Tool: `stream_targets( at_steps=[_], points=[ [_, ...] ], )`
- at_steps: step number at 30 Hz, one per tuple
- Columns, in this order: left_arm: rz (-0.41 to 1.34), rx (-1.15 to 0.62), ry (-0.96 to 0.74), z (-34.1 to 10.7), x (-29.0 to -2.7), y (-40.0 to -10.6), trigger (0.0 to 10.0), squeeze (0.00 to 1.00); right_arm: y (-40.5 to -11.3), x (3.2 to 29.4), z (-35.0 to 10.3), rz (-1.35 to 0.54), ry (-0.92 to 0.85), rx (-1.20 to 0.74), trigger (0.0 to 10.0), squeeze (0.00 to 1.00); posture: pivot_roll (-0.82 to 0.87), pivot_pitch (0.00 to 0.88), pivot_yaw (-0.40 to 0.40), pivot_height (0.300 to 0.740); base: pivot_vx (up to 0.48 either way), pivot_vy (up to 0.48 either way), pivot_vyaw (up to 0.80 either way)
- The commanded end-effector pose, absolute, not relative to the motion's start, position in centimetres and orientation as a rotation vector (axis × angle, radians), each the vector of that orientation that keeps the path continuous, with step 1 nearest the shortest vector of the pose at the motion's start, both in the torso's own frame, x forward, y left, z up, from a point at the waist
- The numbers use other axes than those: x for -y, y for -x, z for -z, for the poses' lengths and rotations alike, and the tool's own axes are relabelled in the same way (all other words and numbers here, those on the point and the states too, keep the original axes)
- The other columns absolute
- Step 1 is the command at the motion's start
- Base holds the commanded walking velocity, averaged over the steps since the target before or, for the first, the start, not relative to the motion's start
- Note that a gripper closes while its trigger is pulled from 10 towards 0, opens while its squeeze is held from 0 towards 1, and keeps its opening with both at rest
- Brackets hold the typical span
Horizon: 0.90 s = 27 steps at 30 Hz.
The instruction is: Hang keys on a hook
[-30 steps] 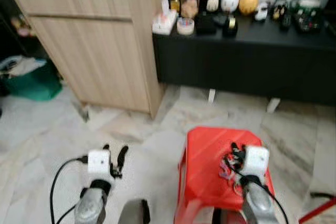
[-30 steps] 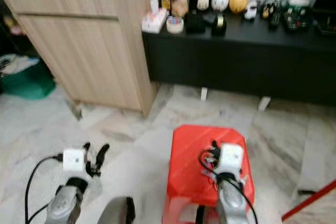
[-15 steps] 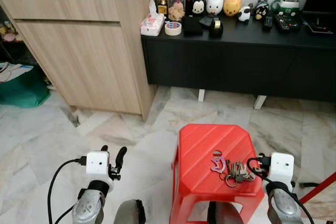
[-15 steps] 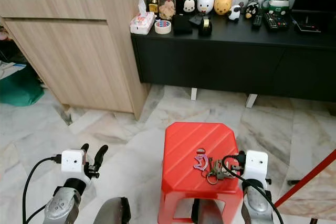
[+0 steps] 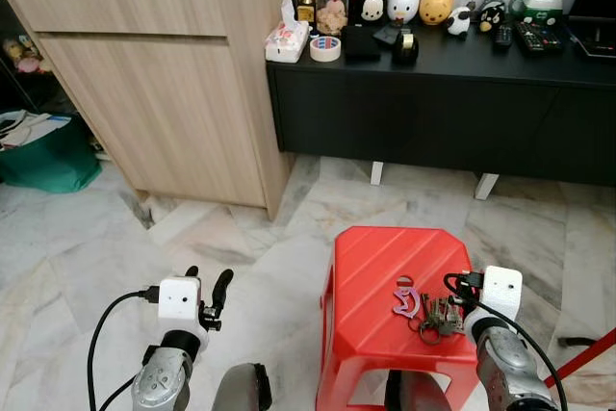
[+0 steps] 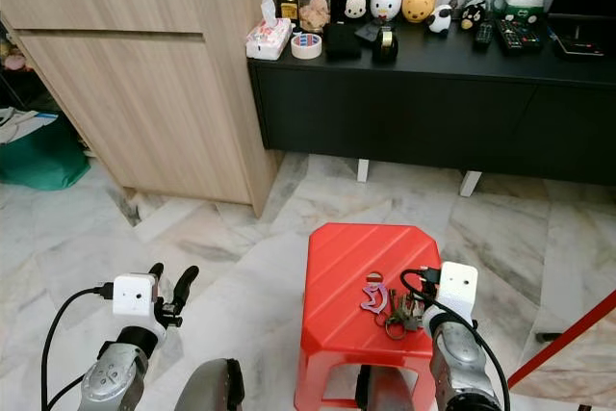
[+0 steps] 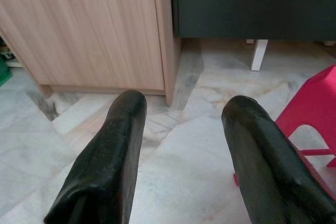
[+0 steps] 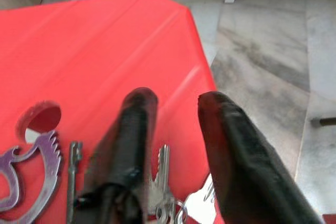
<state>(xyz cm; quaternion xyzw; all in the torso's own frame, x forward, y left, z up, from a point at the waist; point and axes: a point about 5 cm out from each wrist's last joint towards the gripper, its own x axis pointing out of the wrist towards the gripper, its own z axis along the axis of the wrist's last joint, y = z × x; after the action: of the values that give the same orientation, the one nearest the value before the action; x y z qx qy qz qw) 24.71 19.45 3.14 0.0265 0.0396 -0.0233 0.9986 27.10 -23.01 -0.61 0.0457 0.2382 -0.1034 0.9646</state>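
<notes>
Right gripper point(image 8: 173, 114) (jaws parted) over keys point(image 5: 431, 312).

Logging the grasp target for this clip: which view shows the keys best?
The left eye view: the whole bunch of keys lies on the red stool, beside the right claw. The right eye view shows the same. The right wrist view is closer but cuts the bunch off. The left wrist view faces the floor.

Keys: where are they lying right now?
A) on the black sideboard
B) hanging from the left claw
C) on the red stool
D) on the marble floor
C: the keys lie on top of the red stool with a purple charm beside them, and the right claw sits right over them with its fingers apart, not yet closed on them.
</notes>
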Motion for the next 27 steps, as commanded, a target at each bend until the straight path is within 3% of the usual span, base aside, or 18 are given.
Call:
stream_targets(
  at_steps=[1, 3, 4, 5, 6, 7, 27],
  points=[
    [0.043, -0.100, -0.054, -2.9, -19.8, -24.4, 10.0, 0.00, -27.0, 23.1, 0.8, 0.195, -0.093, -0.516, 10.0, 0.87, 0.04, 0.090, 0.043, 0.599, 0.000, 0.000, 0.00],
    [0.042, -0.102, -0.055, -2.9, -19.9, -24.4, 10.0, 0.00, -26.9, 23.5, 0.9, 0.194, -0.084, -0.532, 10.0, 0.84, 0.04, 0.090, 0.043, 0.599, 0.000, 0.000, 0.00],
    [0.042, -0.102, -0.055, -2.9, -19.9, -24.3, 10.0, 0.00, -26.8, 23.8, 0.9, 0.187, -0.083, -0.547, 10.0, 0.47, 0.04, 0.090, 0.043, 0.599, 0.000, 0.000, 0.00],
    [0.043, -0.103, -0.055, -2.9, -19.9, -24.4, 10.0, 0.00, -26.7, 23.9, 1.0, 0.178, -0.088, -0.561, 10.0, 0.28, 0.04, 0.092, 0.044, 0.599, 0.000, 0.000, 0.00],
    [0.043, -0.103, -0.055, -2.9, -19.9, -24.4, 10.0, 0.00, -26.7, 23.9, 1.0, 0.178, -0.088, -0.561, 10.0, 0.28, 0.04, 0.092, 0.044, 0.599, 0.000, 0.000, 0.00],
    [0.044, -0.103, -0.055, -2.9, -19.9, -24.4, 10.0, 0.00, -26.6, 24.1, 1.1, 0.166, -0.083, -0.581, 10.0, 0.00, 0.04, 0.092, 0.044, 0.599, 0.000, 0.000, 0.00],
    [0.043, -0.104, -0.057, -2.9, -19.9, -24.4, 10.0, 0.00, -26.6, 25.2, 0.5, 0.009, -0.030, -0.689, 10.0, 0.00, 0.04, 0.095, 0.043, 0.599, 0.000, 0.000, 0.00]
  ],
)
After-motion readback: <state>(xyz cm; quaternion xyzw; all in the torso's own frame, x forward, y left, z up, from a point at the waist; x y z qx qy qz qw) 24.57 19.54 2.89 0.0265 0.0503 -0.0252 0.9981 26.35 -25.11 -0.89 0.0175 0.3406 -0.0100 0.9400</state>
